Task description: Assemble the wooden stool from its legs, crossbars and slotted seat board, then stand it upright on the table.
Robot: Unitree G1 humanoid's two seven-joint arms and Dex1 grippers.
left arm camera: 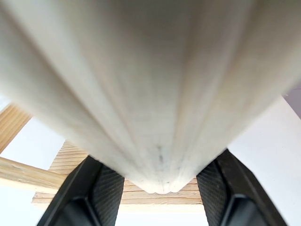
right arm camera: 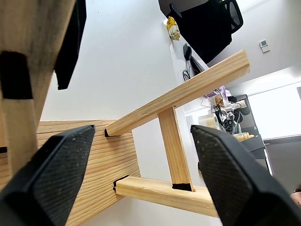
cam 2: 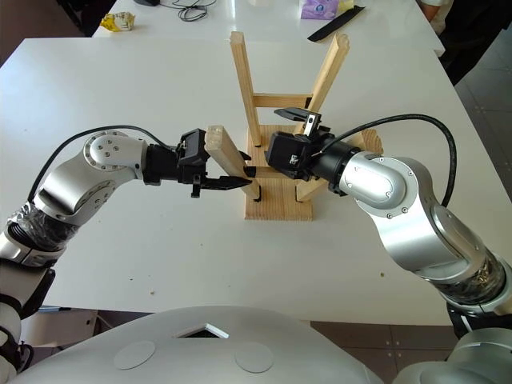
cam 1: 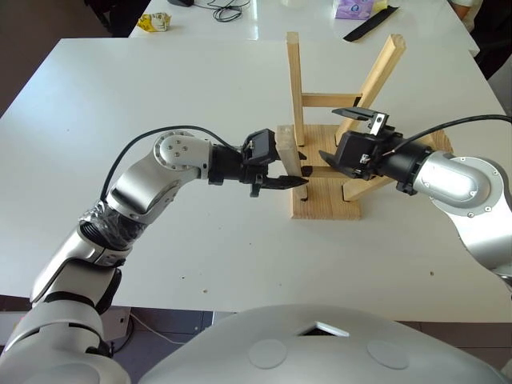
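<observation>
Here's the white table (cam 1: 160,120), and the slotted seat board (cam 1: 324,210) lies flat on it about mid-table, a little toward the right edge. Two legs are up already on the board's far side. The far-left leg (cam 1: 295,80) stands straight, the far-right leg (cam 1: 380,68) leans outward toward the far right corner, and a crossbar (cam 1: 324,100) joins the pair partway up.

Now to the near left corner of the board, where the left gripper (cam 2: 240,176) comes in from the left edge side. It has a third leg (cam 2: 224,148) clamped tight, and in the left wrist view both pads (left arm camera: 106,188) press against the wood. That leg tilts, its top leaning toward the left edge, its foot down at the board. Whether the foot is seated in a slot, I can't tell.

On the other side, the right gripper (cam 1: 330,134) hovers over the board's middle with its fingers spread wide and nothing in them. Through its pads (right arm camera: 56,174) you look straight at the two far legs and the crossbar. Under that gripper another wooden piece (cam 2: 306,194) rises at a slant from the board's near right part, mostly hidden by the wrist.

Behind the far edge, a second table (cam 1: 264,24) carries a yellow packet (cam 1: 154,22) and a black strap (cam 1: 372,22).
</observation>
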